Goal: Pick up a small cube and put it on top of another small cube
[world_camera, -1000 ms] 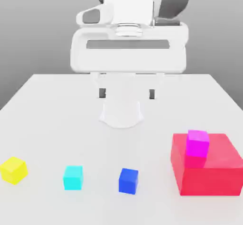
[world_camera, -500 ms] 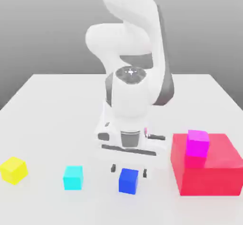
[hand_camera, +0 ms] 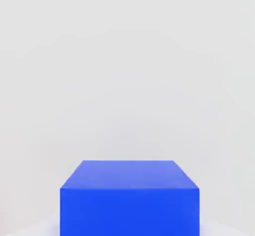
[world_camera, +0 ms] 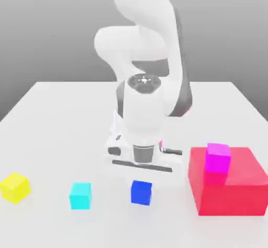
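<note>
A small blue cube [world_camera: 141,192] is right under my hand near the table's front, a little above the surface. My gripper [world_camera: 141,176] has come down over it from above and is shut on it. In the hand view the blue cube [hand_camera: 129,197] appears very close against the white table. A small cyan cube [world_camera: 80,195] rests to the exterior view's left of it. A yellow cube [world_camera: 14,187] lies further left. A magenta cube [world_camera: 218,157] sits on a large red block [world_camera: 230,189] at the exterior view's right.
The white table [world_camera: 57,116] stretches back past the arm's base. The red block is the tallest thing at the front and stands close to the exterior view's right of the blue cube.
The arm swung down from high above the table to the blue cube. The open fingers that flanked the cube have shut on it, and the cube now sits slightly higher.
</note>
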